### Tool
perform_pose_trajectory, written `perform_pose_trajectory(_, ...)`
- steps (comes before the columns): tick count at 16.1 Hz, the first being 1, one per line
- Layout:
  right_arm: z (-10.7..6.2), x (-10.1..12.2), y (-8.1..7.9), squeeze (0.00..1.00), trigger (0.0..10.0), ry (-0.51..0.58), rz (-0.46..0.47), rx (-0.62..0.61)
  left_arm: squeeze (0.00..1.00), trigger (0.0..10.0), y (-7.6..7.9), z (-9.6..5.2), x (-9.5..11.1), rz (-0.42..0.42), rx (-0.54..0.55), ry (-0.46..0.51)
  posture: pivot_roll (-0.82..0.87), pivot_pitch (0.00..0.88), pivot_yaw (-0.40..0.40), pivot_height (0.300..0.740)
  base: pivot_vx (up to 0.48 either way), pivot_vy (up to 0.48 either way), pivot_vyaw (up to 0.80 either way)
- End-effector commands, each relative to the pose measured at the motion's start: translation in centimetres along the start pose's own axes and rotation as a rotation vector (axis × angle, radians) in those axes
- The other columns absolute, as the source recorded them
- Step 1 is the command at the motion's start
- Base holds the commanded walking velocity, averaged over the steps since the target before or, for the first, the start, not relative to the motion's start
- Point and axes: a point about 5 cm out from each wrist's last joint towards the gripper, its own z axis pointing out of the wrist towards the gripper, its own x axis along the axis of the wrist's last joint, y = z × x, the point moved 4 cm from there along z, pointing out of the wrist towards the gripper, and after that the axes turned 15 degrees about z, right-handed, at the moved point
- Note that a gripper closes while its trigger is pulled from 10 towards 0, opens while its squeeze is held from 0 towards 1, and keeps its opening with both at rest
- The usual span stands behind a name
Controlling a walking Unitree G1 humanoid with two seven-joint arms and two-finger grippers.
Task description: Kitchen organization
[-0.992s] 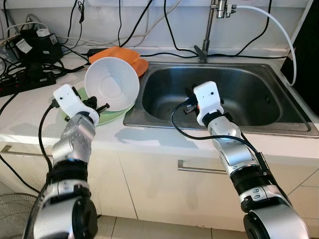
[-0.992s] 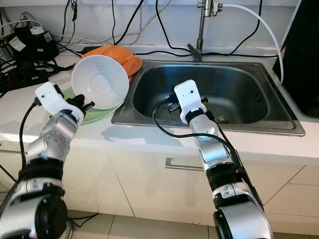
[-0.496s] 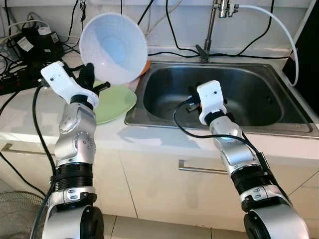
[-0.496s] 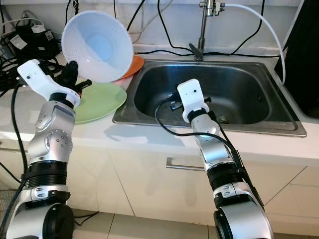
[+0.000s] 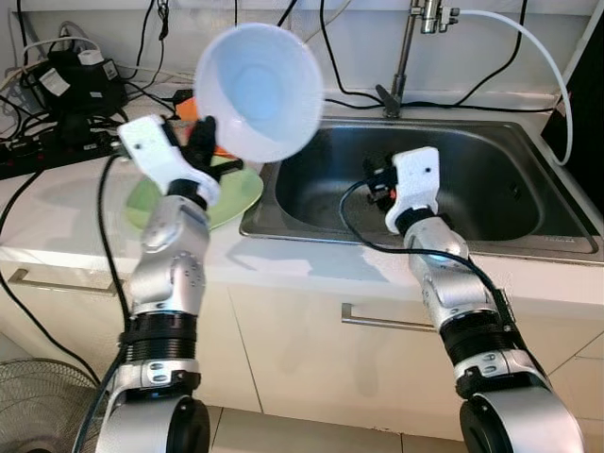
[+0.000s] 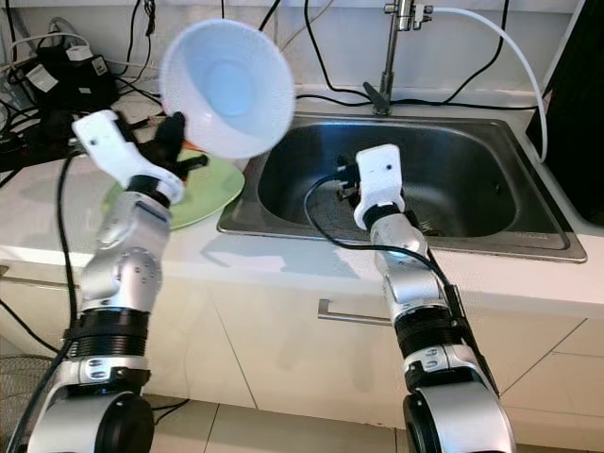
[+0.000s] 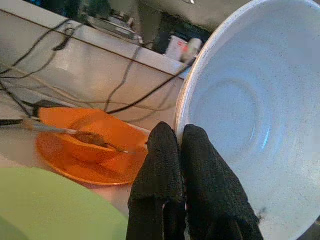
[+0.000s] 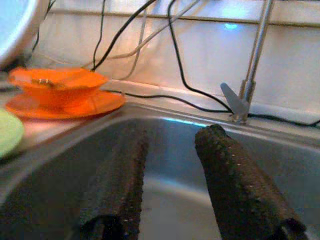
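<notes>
Left eye view: the left pincer [image 5: 203,142] pinches the rim of 1 white bowl [image 5: 258,92], held tilted in the air above the sink's [image 5: 491,189] left edge, its hollow facing the camera. Left of the sink, 1 green plate [image 5: 234,193] lies on the tabletop [image 5: 57,212]. The right pincer [image 5: 377,179] hangs over the sink basin.

Right eye view: the same scene, with the faucet [image 6: 389,57] behind the sink.

Left wrist view: 2 black fingers [image 7: 162,170] pressed together on the bowl's rim; the bowl is plain, smooth and faintly speckled. It adds 1 orange bowl [image 7: 92,137] on 1 orange plate [image 7: 60,162], left of the sink.

Right wrist view: the right pincer's 2 fingers [image 8: 117,175] stand spread and empty above the sink.
</notes>
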Motion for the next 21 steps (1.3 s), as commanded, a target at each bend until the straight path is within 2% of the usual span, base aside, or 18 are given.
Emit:
perform_pose_trajectory(1,0.4,1.1,-0.2,1.00,10.0,0.021,0.046,0.010,0.00,10.0,0.4,0.0,0.4,0.013,-0.017,0.028,0.00,0.000,0.079,0.740,0.000,0.000,0.00)
perform_pose_trajectory(2,0.4,1.1,-0.3,0.73,10.0,0.021,0.092,0.016,0.00,10.0,0.8,0.0,0.2,0.024,-0.032,0.023,0.00,0.000,0.081,0.740,0.000,0.000,0.00)
perform_pose_trajectory(3,0.4,1.2,-0.4,0.00,10.0,0.025,0.154,0.025,0.00,10.0,1.2,-0.1,-0.1,0.047,-0.051,0.017,0.00,0.000,0.083,0.740,0.000,0.000,0.00)
perform_pose_trajectory(5,0.4,1.6,-0.5,0.00,10.0,0.037,0.244,0.037,0.00,10.0,1.8,-0.2,-0.5,0.078,-0.078,0.009,-0.01,0.000,0.086,0.740,0.000,0.000,0.00)
perform_pose_trajectory(7,0.4,1.7,-0.6,0.00,10.0,0.039,0.278,0.050,0.00,10.0,2.0,-0.2,-0.5,0.090,-0.087,0.008,-0.01,0.000,0.087,0.740,0.000,0.000,0.00)
perform_pose_trajectory(9,0.3,2.2,-0.9,0.00,10.0,0.050,0.372,0.075,0.00,10.0,2.5,-0.2,-0.7,0.125,-0.107,0.009,-0.01,0.000,0.088,0.740,0.000,0.000,0.00)
perform_pose_trajectory(11,0.3,2.5,-1.0,0.00,10.0,0.055,0.409,0.088,0.00,10.0,2.7,-0.2,-0.6,0.131,-0.114,0.014,-0.01,0.000,0.089,0.740,0.000,0.000,0.00)
perform_pose_trajectory(15,0.1,2.8,-1.3,0.00,10.0,0.060,0.465,0.113,0.00,10.0,2.7,-0.2,-0.5,0.144,-0.115,0.015,-0.01,0.000,0.088,0.740,0.000,0.000,0.00)
perform_pose_trajectory(21,0.0,2.9,-1.8,0.00,10.0,0.053,0.477,0.145,0.00,10.0,3.2,-0.2,-0.8,0.144,-0.135,0.001,-0.01,0.000,0.087,0.740,0.000,0.000,0.00)
